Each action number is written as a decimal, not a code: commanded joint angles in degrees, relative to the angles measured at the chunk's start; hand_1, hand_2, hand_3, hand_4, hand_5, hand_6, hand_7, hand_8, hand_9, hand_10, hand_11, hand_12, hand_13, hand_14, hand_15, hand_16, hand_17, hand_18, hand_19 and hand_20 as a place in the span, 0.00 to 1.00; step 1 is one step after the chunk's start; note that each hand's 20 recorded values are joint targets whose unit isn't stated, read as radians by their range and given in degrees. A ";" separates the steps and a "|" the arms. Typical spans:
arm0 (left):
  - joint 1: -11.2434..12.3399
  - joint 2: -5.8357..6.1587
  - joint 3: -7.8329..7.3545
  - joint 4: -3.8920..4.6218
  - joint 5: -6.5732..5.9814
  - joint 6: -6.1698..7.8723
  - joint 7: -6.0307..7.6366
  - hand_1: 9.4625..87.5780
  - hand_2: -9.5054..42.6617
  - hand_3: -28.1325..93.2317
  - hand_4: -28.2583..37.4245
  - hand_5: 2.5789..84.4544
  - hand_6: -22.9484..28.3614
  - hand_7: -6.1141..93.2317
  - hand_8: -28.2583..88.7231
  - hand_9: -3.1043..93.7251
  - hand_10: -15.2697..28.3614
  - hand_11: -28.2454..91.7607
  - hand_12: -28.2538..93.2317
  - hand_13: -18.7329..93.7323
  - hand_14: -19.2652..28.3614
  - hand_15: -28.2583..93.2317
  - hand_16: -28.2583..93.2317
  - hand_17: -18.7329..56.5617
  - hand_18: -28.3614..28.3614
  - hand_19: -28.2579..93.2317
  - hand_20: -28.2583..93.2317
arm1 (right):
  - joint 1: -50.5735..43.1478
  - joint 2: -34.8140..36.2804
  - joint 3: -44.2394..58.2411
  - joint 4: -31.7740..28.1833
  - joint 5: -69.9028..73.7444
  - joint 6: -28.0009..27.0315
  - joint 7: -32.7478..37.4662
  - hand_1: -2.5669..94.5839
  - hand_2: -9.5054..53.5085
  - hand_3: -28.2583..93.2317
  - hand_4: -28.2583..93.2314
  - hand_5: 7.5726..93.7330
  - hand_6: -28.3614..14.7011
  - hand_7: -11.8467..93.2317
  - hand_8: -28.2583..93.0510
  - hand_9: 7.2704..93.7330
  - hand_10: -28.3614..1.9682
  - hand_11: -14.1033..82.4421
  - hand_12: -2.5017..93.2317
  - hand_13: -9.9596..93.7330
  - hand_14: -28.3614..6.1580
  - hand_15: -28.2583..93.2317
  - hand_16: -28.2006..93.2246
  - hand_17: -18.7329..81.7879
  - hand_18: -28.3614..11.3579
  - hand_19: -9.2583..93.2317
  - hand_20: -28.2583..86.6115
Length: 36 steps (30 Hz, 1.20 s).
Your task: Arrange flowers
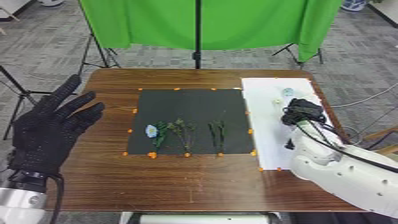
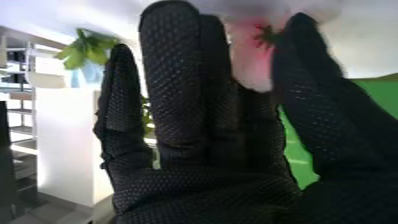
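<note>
Apparently spaced for easy picking, blue flower (image 1: 151, 131) and green stems (image 1: 218, 134) lie on dark mat's (image 1: 182, 105) near half; left hand (image 1: 44, 127) spread aside, right hand (image 1: 304, 111) straight-fingered over white sheet (image 1: 268, 127), perhaps for pale flower (image 1: 288, 92).

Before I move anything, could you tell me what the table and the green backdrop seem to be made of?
The table looks like wood or veneer with a smooth finish, going by its brown streaked grain. The backdrop seems to be matte fabric, since it hangs in soft folds.
</note>
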 commanded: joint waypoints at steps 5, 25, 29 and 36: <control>0.50 -0.19 -0.28 0.32 0.18 -0.75 -0.69 0.14 0.31 0.85 0.00 0.29 0.54 0.22 0.15 0.28 0.76 0.40 0.33 0.31 0.95 0.60 0.18 0.07 0.92 0.64 0.47 | 1.68 -0.13 -5.10 -1.03 -9.12 10.72 1.37 0.63 0.00 0.72 0.00 0.94 0.77 0.27 0.25 1.00 0.77 0.25 0.32 0.93 0.73 0.66 0.42 0.51 0.21 0.86 0.46; -4.09 3.11 -1.13 0.69 0.68 -3.69 -0.86 0.14 0.31 0.85 0.00 0.29 0.54 0.21 0.15 0.28 0.76 0.40 0.33 0.31 0.95 0.60 0.18 0.08 0.92 0.65 0.47 | 29.11 -28.72 -24.55 2.28 -3.91 18.63 -10.58 0.61 0.00 0.76 0.00 0.94 0.77 0.27 0.26 1.00 0.77 0.28 0.32 0.93 0.73 0.68 0.42 0.50 0.25 0.88 0.45; -5.66 5.90 -0.66 1.02 0.73 -4.41 1.91 0.14 0.31 0.85 0.00 0.29 0.54 0.21 0.15 0.28 0.76 0.40 0.33 0.31 0.95 0.60 0.18 0.08 0.92 0.66 0.48 | 33.93 -34.59 -29.31 4.91 1.94 20.50 -12.29 0.61 0.00 0.75 0.00 0.94 0.78 0.27 0.26 1.00 0.77 0.31 0.32 0.92 0.74 0.69 0.42 0.48 0.27 0.89 0.46; -8.69 7.65 0.11 1.84 0.68 -5.68 2.61 0.13 0.31 0.85 0.00 0.29 0.54 0.22 0.15 0.28 0.76 0.40 0.33 0.31 0.96 0.61 0.18 0.10 0.93 0.67 0.49 | 37.69 -40.12 -34.83 7.73 12.43 22.53 -16.84 0.61 0.00 0.73 0.00 0.93 0.80 0.26 0.24 1.00 0.77 0.36 0.31 0.90 0.75 0.73 0.42 0.46 0.29 0.88 0.47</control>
